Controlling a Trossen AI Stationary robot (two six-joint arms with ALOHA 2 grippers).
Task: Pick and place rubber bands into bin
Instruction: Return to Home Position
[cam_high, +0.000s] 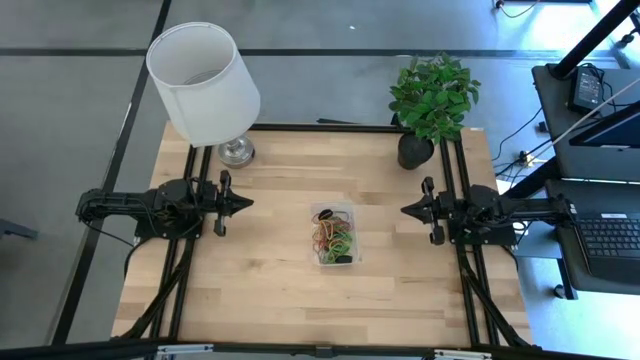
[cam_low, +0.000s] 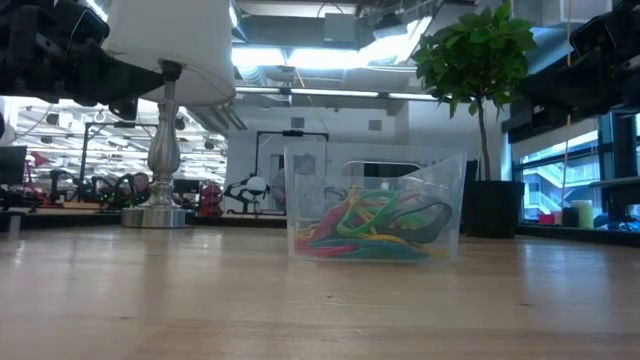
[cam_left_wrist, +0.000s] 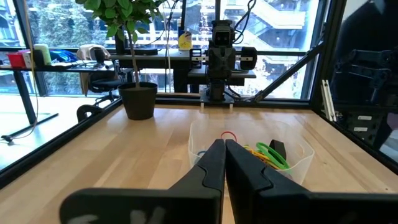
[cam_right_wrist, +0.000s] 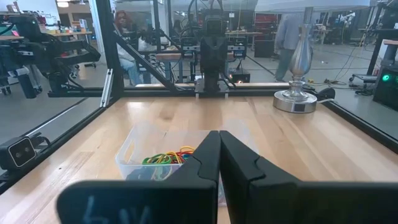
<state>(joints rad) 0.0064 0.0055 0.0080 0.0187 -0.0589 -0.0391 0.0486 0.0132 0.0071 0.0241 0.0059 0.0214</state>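
Observation:
The clear bin (cam_high: 334, 233) stands flat on the table's middle, and the coloured rubber bands (cam_high: 333, 239) lie piled inside it; they show through its wall in the low view (cam_low: 372, 226). My left gripper (cam_high: 246, 203) hovers shut to the left of the bin, pointing at it, with its fingertips (cam_left_wrist: 222, 144) together. My right gripper (cam_high: 405, 209) is also shut and waits to the right of the bin, fingertips (cam_right_wrist: 219, 134) closed. Neither gripper holds anything. The bin shows in the left wrist view (cam_left_wrist: 249, 155) and in the right wrist view (cam_right_wrist: 163, 151).
A white-shaded lamp (cam_high: 205, 85) stands on its silver base (cam_high: 236, 151) at the far left of the table. A potted plant (cam_high: 430, 105) sits at the far right. Bare wood lies all around the bin. People show in the room beyond (cam_right_wrist: 127, 37).

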